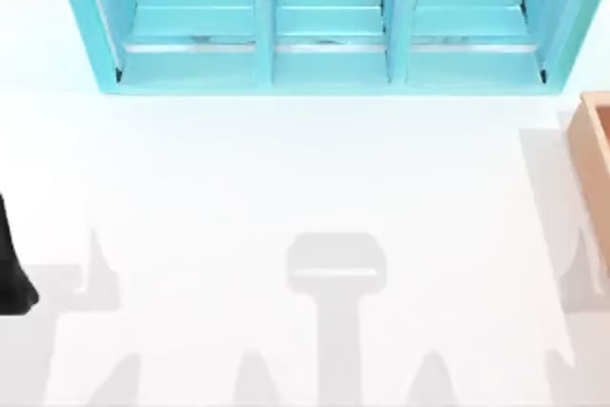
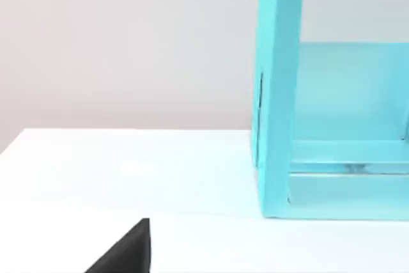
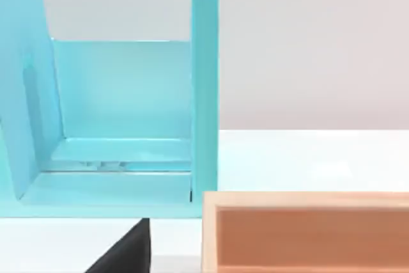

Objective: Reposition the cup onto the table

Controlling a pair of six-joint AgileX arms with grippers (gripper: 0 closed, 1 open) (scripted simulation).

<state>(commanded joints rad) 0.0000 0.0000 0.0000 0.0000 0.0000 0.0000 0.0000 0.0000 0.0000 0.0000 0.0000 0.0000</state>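
Cup: whereabouts I could not tell. My left arm (image 1: 11,269) sat at the left edge of the white tabletop (image 1: 286,188); a turquoise shelf (image 1: 324,64) stood along the far side and a tan wooden box (image 1: 596,159) at the right edge. Left hand (image 2: 128,254) and right hand (image 3: 128,254): grip state I could not tell.

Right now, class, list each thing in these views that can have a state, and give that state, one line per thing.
turquoise shelf unit: upright at the table's far edge, three open compartments, nothing visible in them.
tan wooden box: open-topped, at the table's right edge, its inside not visible.
table: white, bearing the shelf unit and box.
left arm: at the table's left edge.
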